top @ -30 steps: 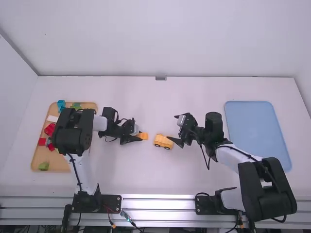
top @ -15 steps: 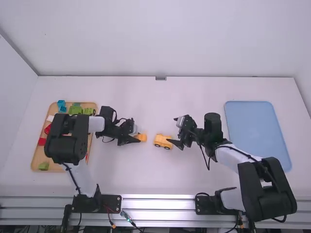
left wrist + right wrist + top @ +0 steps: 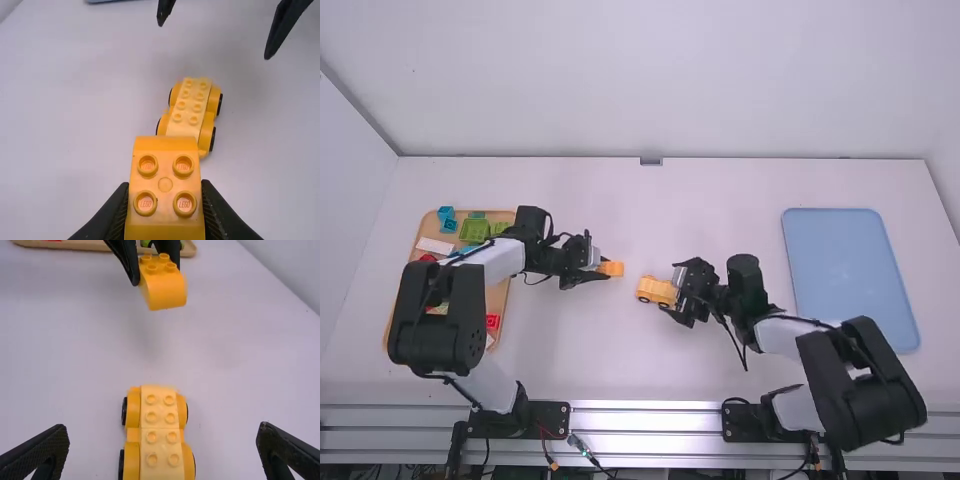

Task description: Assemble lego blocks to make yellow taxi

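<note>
We observe the left gripper [image 3: 602, 269] pinching the rounded yellow block [image 3: 165, 185], which appears raised above the table [image 3: 620, 350]. We locate the wheeled yellow base [image 3: 160, 430] on the table, between both grippers. The right gripper [image 3: 674, 292] stands spread, fingers apart from the base.

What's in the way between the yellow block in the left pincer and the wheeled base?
Nothing visible: only bare table shows between the block in the left pincer and the base. The right pincer is open at the base's far end, outside that gap, though it might crowd the placing.
</note>
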Robot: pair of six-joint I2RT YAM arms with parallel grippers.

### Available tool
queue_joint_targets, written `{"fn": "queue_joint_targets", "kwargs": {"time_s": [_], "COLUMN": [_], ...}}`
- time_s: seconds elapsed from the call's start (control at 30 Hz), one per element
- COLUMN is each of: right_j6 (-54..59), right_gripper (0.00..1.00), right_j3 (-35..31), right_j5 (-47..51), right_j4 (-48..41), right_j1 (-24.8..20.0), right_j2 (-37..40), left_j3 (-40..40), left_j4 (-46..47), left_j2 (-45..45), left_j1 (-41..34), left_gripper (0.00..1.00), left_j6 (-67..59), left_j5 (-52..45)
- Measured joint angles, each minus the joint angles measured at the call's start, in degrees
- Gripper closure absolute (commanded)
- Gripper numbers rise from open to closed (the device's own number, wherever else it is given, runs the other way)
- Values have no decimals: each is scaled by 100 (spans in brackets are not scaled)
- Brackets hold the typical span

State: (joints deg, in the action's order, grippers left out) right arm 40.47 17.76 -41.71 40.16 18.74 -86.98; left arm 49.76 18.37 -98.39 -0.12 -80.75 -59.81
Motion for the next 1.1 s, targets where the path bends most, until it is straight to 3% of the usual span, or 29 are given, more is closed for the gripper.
{"fn": "queue_joint_targets", "kwargs": {"time_s": [0.17, 0.37, 0.6, 0.8, 1.1], "right_j6": [-4, 4, -83, -247, -433], "right_gripper": [1, 1, 1, 16, 15], "right_j3": [50, 667, 1045, 1200, 1217], "right_j5": [-634, -1198, -1056, -706, -361], "right_j4": [1108, 1285, 1285, 1211, 1480], "right_j1": [-319, -315, -44, 195, 216], "right_j2": [-1423, -2577, -3051, -3254, -3259], "left_j3": [0, 0, 0, 0, -308], "left_j4": [-17, -363, -684, -713, -1235], "left_j2": [0, -2, -2, -2, -2], "left_j1": [-319, -863, -1176, -1276, -1279], "left_gripper": [87, 86, 88, 90, 91], "left_j6": [-4, 151, 719, 872, 903], "left_j5": [4, 168, 483, 616, 758]}}
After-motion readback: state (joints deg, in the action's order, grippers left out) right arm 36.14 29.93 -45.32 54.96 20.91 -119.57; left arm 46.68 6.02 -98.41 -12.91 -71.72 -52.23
